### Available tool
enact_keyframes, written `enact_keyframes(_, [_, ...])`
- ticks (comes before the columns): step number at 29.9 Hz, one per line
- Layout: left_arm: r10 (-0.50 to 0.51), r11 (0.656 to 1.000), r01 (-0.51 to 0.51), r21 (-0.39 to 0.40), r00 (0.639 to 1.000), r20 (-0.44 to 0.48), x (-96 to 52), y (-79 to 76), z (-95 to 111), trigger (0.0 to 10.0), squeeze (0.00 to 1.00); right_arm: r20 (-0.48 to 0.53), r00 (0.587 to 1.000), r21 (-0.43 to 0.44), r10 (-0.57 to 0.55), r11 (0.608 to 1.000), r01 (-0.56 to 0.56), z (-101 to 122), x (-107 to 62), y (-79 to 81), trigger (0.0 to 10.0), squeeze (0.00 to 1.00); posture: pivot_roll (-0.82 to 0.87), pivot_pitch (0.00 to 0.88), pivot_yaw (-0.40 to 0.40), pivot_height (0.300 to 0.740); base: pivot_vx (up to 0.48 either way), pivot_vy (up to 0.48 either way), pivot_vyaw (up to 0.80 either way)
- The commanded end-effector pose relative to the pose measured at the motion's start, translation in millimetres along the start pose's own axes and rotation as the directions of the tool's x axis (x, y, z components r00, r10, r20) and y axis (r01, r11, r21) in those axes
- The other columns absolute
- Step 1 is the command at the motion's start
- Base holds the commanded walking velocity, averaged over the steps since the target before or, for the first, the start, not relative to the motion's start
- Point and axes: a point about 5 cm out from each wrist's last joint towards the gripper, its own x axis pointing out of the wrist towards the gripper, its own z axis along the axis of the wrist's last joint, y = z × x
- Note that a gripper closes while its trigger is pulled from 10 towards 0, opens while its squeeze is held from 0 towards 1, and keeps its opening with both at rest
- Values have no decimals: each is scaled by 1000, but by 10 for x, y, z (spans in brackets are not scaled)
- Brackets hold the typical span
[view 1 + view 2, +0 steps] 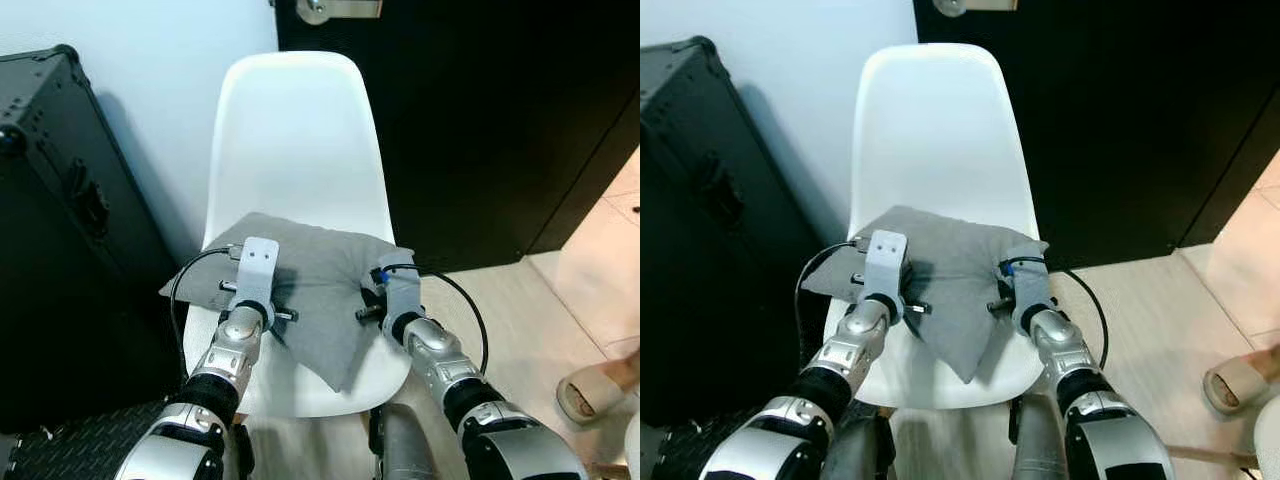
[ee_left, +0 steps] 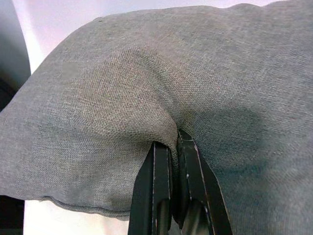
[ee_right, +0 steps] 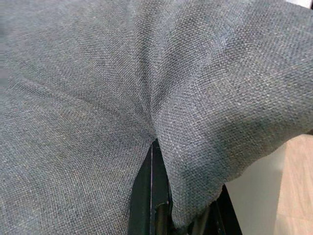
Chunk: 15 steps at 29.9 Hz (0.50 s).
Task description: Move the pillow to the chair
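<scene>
A grey pillow (image 1: 310, 290) lies on the seat of a white chair (image 1: 295, 140), with one corner pointing toward the seat's front edge and another poking off the side nearest the black case (image 1: 60, 200). The chair stands with its back toward a pale wall (image 1: 150, 40) and a dark door (image 1: 480, 120).

Both of the robot's arms reach over the front of the chair onto the pillow. The left gripper (image 2: 172, 147) has its two black fingers pressed together on a pinch of the grey cloth, which bunches into a fold right at the tips. The right gripper (image 3: 161, 152) is likewise clamped on a fold of the pillow near the edge farthest from the case, with cloth draped over and between its fingers.

The black case stands just beside the chair against the wall. On the tiled floor (image 1: 530, 320), well apart from the chair on the side away from the case, lies a beige slipper (image 1: 595, 390).
</scene>
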Motion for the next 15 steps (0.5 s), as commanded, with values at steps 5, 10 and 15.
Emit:
enact_keyframes(5, [87,996,-87,7,995,-44,0,127,-89,10000,0,-31,1000,-18,-3,1000,2,-7,9,-14,10000,0,-77,75,19,571,0,0,0])
enact_keyframes(10, [97,995,-95,28,993,-60,-4,183,-147,10000,0,-13,1000,-48,-19,999,19,-19,-6,-24,10000,0,-78,69,18,556,0,0,0])
enact_keyframes(15, [110,994,-108,30,991,-76,-15,208,-197,10000,0,-13,999,-49,-34,998,33,-46,-19,-36,10000,0,-76,68,27,546,0,0,0])
